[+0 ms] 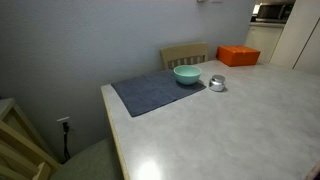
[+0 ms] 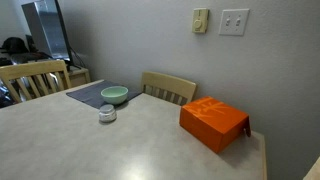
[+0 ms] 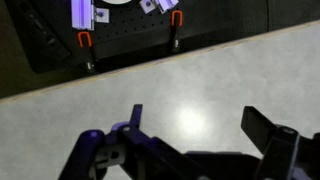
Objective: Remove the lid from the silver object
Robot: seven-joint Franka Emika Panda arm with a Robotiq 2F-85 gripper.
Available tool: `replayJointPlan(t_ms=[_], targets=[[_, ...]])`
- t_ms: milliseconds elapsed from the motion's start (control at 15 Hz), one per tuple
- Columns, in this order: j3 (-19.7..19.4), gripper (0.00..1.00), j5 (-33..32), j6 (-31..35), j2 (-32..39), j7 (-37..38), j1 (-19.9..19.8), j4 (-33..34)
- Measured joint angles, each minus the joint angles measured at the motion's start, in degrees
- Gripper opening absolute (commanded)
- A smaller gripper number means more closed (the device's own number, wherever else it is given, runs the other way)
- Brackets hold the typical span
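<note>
On the pale table (image 1: 250,125), the silver object (image 1: 217,86) stands just beside the teal bowl (image 1: 187,74); its lid (image 1: 217,79), probably light, rigid and slick, should be gripped across the rim; the hand (image 3: 195,125) is spread apart and empty.

**Colour Reference**

The pot (image 1: 217,83) is showing shiny silver. The bowl (image 1: 187,74) is showing teal, the box (image 1: 238,56) orange, the mat (image 1: 150,94) plain slate blue. The table (image 1: 235,135) is appearing pale, faintly mottled. The gripper (image 3: 197,122) is showing black.

The lid (image 1: 217,79) sits on the small round silver object (image 1: 217,87), upright on the pale table (image 1: 250,125).
</note>
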Motion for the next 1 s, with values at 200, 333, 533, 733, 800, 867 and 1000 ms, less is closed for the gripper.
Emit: replayJointPlan(t_ms=[200,333,533,733,800,867,1000], targets=[[0.0,1.0,0.0,0.0,0.0,0.0,0.0,0.0],[0.07,1.0,0.0,0.08,-0.04,-0.08,-0.01,0.0],[-0.04,1.0,0.28,2.06,-0.32,-1.8,-0.01,-0.09],[-0.22,1.0,2.09,5.67,0.74,-5.65,0.43,0.13],[-0.24,1.0,2.98,6.75,1.84,-7.07,0.92,0.51],[-0.24,1.0,3.96,7.76,3.38,-8.31,1.65,1.08],[-0.11,1.0,5.35,9.26,7.7,-9.44,3.37,2.98]])
